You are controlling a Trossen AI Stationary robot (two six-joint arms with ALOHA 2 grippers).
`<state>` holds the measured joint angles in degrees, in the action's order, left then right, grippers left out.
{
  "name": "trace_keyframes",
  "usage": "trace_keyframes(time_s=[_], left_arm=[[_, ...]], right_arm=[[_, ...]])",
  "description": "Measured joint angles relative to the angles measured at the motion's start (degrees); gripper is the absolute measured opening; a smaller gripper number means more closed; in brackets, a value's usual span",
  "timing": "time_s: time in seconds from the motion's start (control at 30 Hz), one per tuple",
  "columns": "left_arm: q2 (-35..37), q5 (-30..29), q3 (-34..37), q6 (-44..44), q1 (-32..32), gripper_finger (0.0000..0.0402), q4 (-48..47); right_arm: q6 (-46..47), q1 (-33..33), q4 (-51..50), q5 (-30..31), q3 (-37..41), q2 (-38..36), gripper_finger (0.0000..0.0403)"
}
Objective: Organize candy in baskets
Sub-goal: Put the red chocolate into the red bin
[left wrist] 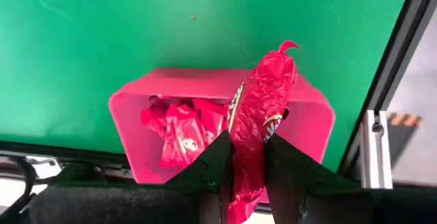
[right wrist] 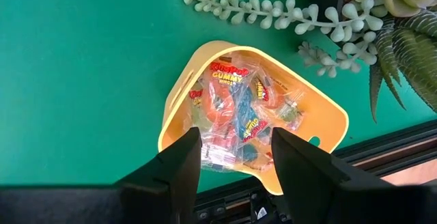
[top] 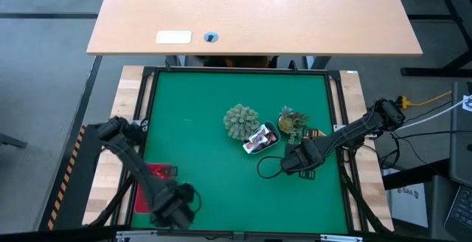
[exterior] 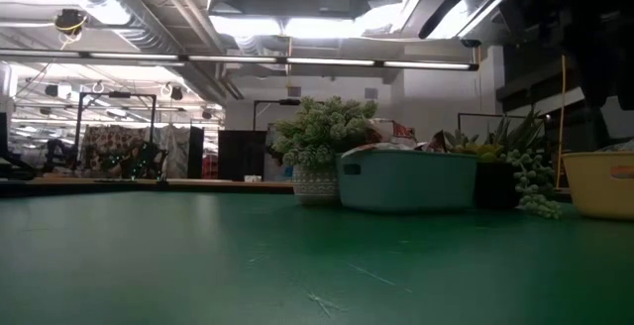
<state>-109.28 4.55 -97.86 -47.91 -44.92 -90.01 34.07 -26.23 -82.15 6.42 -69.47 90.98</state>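
The left gripper hangs over the red basket at the table's near left and pinches a red candy. More red candies lie inside. The right gripper is spread open above the yellow basket full of clear-wrapped candy.

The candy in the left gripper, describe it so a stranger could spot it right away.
Start at the green mat, near its left front corner: the red basket. Directly above, the left gripper pinches one long shiny red candy, unlike the smaller red pieces lying inside.
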Motion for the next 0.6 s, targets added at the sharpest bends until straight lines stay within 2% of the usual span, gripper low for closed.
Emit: trace_keyframes(time_s=[0.1,0.2,0.43,0.53,0.6], left_arm=[[2.55,-2.67,2.01,-3.16,-2.55,0.0066,0.12],[7.03,-3.54,7.38,-9.58,-4.15,0.0066,0.05],[18.09,-2.34,23.04,-32.35,-7.22,0.0067,-0.18],[19.46,-0.33,26.12,-39.88,-7.24,0.0067,-0.03],[19.5,0.93,26.73,-40.47,-7.11,0.0067,0.13]], right_arm=[[-1.18,-0.01,-0.01,0.0,0.0,0.0,0.0179],[-2.87,-0.01,-0.09,0.02,0.0,0.0,0.0179],[-3.5,-0.01,-0.07,0.02,0.0,0.0,0.0179],[-3.5,-0.01,-0.07,0.02,0.0,0.0,0.0179],[-3.52,0.0,-0.04,0.02,0.0,0.0,0.0179]])
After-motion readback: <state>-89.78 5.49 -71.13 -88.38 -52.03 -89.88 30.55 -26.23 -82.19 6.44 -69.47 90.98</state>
